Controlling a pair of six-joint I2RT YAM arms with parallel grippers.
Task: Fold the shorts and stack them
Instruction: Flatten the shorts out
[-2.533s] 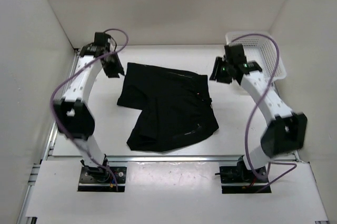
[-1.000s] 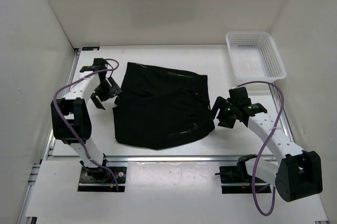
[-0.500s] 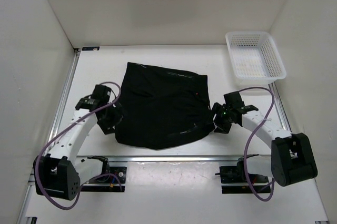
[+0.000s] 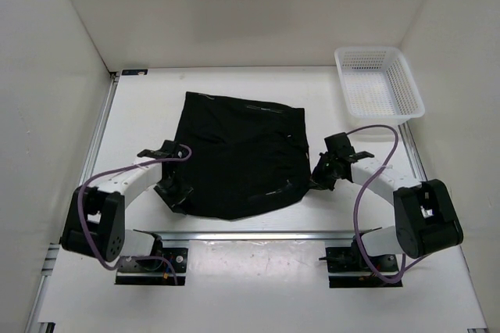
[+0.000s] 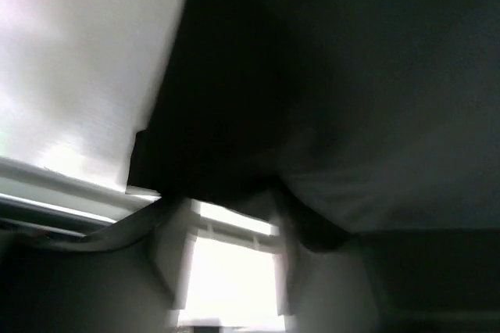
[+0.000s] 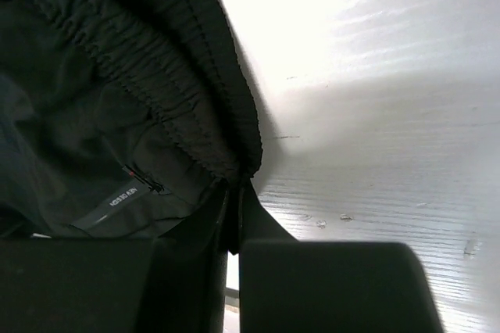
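right gripper (image 6: 235, 196) pinches the shorts (image 4: 238, 153) at its tips; left gripper (image 4: 175, 194) touches their other edge, can't tell its grip.

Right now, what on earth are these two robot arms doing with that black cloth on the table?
Two robot arms are handling a pair of soft black fabric shorts lying spread on the white table. The right gripper is pinched shut on the elastic waistband at the shorts' right edge. The left gripper sits at their near left corner; its view is too blurred to tell whether it has closed on the fabric. A white plastic mesh basket stands apart at the far right corner.
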